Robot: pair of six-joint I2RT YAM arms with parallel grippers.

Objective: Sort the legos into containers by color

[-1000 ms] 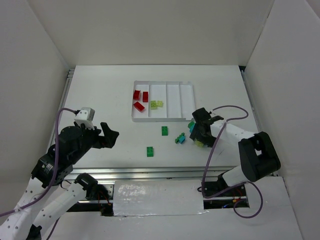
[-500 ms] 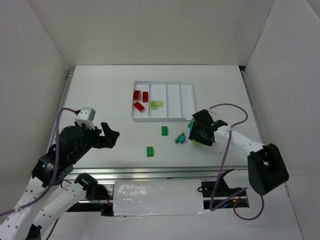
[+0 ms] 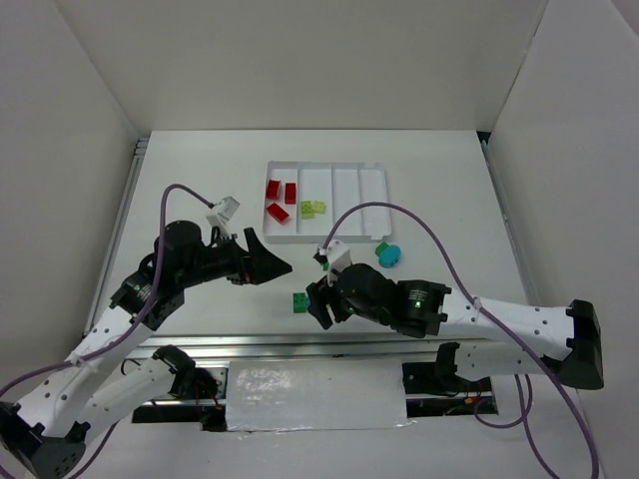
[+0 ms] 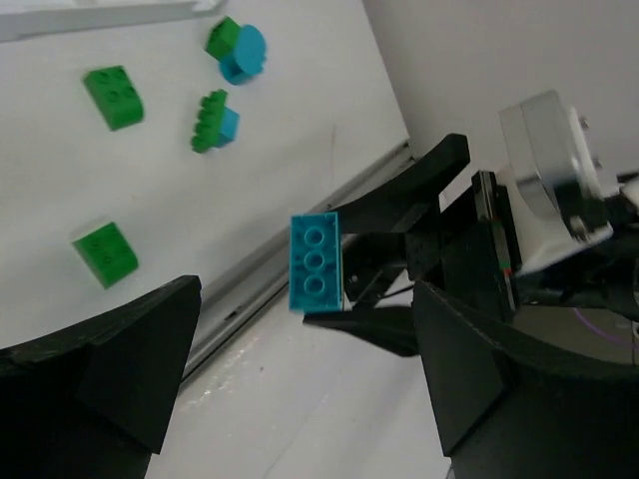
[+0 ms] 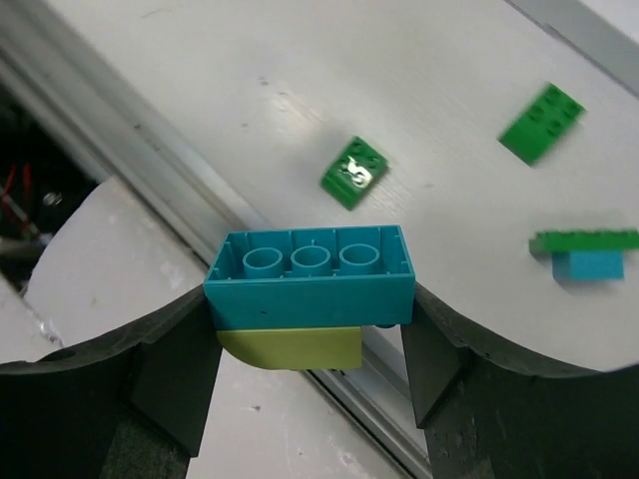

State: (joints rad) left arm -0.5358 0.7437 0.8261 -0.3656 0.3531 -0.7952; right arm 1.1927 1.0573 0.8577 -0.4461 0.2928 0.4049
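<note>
1. Cyan brick (image 5: 310, 267), hollow side with three round tubes showing, is clenched between the two fingers (image 5: 165, 374) of the right tool (image 5: 310, 304) and hangs clear of the counter (image 3: 200, 180). A yellow-green brick (image 5: 290, 346) is stuck to its other side.
2. From above, the right tool sits at 6 o'clock of the tray (image 3: 325, 165), reaching across from the 3 o'clock side. It is just at 3 o'clock of a green brick (image 3: 300, 301) lying on the counter.
3. Left tool (image 3: 268, 257) is released, with its jaws spread wide and nothing between them. It sits at 9 o'clock of the right tool and faces it, so the left wrist view shows the held brick.
4. The tray lies toward 12 o'clock on the counter. Three red bricks (image 3: 278, 200) lie in the compartment at its 9 o'clock end, and yellow-green bricks (image 3: 313, 209) lie in the next one.
5. Loose on the counter are a round cyan brick (image 3: 389, 252) at 5 o'clock of the tray, a second green brick (image 5: 541, 123), and a green-and-cyan pair (image 5: 587, 254).
</note>
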